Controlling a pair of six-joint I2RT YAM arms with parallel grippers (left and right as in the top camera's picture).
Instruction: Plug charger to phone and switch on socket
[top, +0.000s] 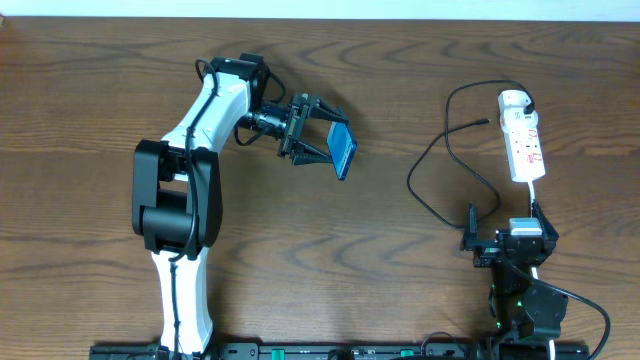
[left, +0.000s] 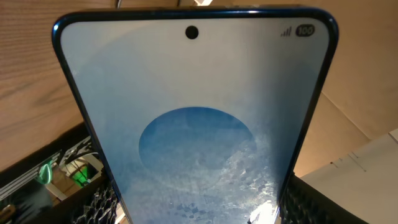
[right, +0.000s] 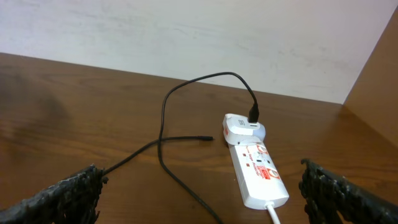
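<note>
Blue-screened, black-edged slim phone (top: 345, 152) is clamped in your left gripper (top: 335, 142), held above the middle of the brown wooden counter (top: 100, 120) — how deep the grip goes is unclear, so it may slip. Your right gripper (top: 505, 226) sits spread apart by the near right corner. The plug tip (top: 485, 122) of the thin black charger cable (right: 163, 124) lies loose beside the narrow white power strip (top: 524, 145) toward the far right corner — a skewed pinch could skid it away.

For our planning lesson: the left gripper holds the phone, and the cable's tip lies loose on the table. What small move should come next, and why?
Probably the right gripper, open and empty, should advance to the charger's plug tip and close on it. The phone is held up in the left gripper, and the tip lies free.
</note>
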